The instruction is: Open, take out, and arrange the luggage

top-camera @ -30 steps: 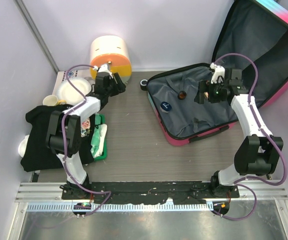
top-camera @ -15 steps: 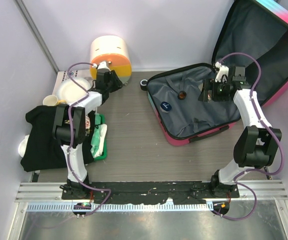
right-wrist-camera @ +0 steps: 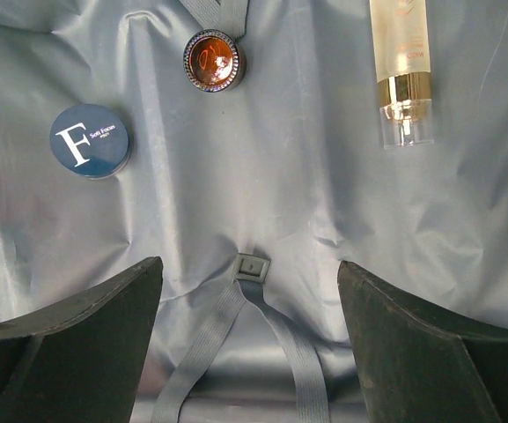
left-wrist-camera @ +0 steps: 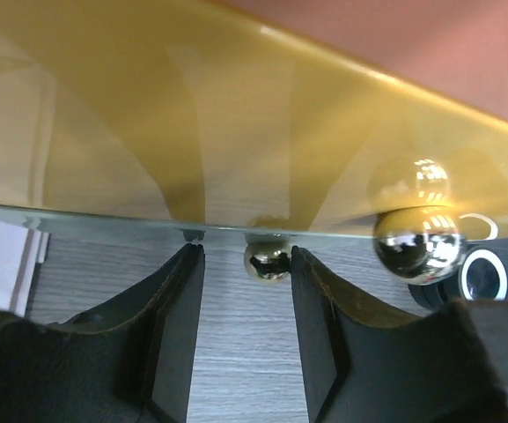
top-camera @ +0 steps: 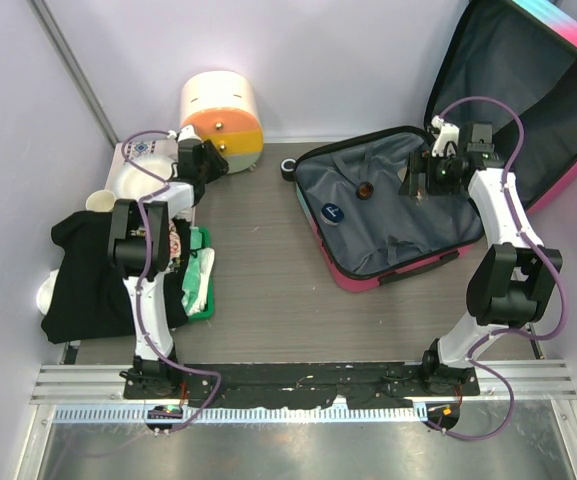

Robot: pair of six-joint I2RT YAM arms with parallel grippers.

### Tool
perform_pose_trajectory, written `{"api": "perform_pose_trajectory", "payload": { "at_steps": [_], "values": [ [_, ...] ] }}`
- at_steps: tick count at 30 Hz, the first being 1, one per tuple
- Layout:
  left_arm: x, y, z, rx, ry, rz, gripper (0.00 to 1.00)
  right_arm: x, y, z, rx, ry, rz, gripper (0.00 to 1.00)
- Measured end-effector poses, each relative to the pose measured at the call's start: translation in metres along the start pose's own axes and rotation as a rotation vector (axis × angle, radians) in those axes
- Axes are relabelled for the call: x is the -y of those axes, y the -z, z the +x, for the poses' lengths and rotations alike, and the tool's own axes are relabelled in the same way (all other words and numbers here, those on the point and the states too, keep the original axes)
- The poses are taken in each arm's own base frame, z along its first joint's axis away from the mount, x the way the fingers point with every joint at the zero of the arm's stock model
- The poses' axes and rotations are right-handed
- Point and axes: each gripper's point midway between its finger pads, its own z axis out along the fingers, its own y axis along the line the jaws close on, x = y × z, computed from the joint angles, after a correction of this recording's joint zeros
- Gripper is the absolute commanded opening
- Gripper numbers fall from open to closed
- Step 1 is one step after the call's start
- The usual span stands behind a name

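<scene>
Since a second ago the left gripper [top-camera: 194, 158] has drawn further away from the luggage [top-camera: 398, 240] and its jaws have narrowed, while the right gripper [right-wrist-camera: 249, 264] has shifted a little toward the luggage's raised lid. Left gripper: jaws part-way closed, a narrow gap between them, one finger [left-wrist-camera: 179, 317] on each side of a small metal knob [left-wrist-camera: 267, 262]; contact with the knob cannot be confirmed. That knob sits at the lower edge of the round cream-and-orange drawer box [top-camera: 223, 110], which stands well apart from the luggage on its left. A second, larger knob [left-wrist-camera: 416, 242] shows on the side of the box nearer the luggage, and a black ring [top-camera: 288, 170] lies just beside the luggage's rear left corner. Right gripper: jaws wide apart, holding nothing, hanging over the open base of the luggage. Directly below it is the strap buckle [right-wrist-camera: 253, 265] on the grey lining. Also on the lining are a round blue tin marked F [right-wrist-camera: 91, 141], a small amber-topped jar [right-wrist-camera: 213, 60] and a frosted bottle with a gold collar [right-wrist-camera: 401, 70], each lying apart from the others. Luggage: lies open on the table [top-camera: 258, 270] in front of the right arm, lid tilted back against the wall, pink shell edge toward the arms.
</scene>
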Motion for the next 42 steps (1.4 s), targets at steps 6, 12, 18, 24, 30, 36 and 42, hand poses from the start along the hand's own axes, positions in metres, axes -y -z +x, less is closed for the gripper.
{"api": "perform_pose_trajectory", "payload": {
  "at_steps": [6, 12, 18, 24, 30, 36, 42],
  "values": [
    [0.012, -0.008, -0.003, -0.004, -0.002, 0.044, 0.47, 0.001, 0.000, -0.001, 0.001, 0.008, 0.005, 0.86],
    [0.014, -0.017, -0.001, -0.007, -0.001, 0.054, 0.46, 0.003, -0.003, 0.000, -0.007, 0.004, 0.007, 0.86],
    [0.013, -0.019, 0.000, -0.010, 0.000, 0.055, 0.34, 0.005, -0.005, -0.002, -0.008, 0.004, 0.010, 0.86],
    [0.013, -0.019, 0.001, -0.019, 0.005, 0.065, 0.42, 0.005, -0.005, -0.002, -0.012, 0.003, 0.010, 0.86],
    [0.012, -0.025, 0.007, -0.035, 0.008, 0.069, 0.33, 0.005, -0.005, 0.001, -0.023, -0.001, 0.010, 0.86],
    [0.013, -0.027, 0.009, -0.046, 0.014, 0.076, 0.00, 0.006, -0.004, 0.003, -0.030, -0.001, 0.016, 0.86],
    [0.013, -0.016, 0.016, -0.041, 0.034, 0.088, 0.00, 0.006, -0.004, 0.002, -0.030, -0.001, 0.016, 0.86]
  ]
}}
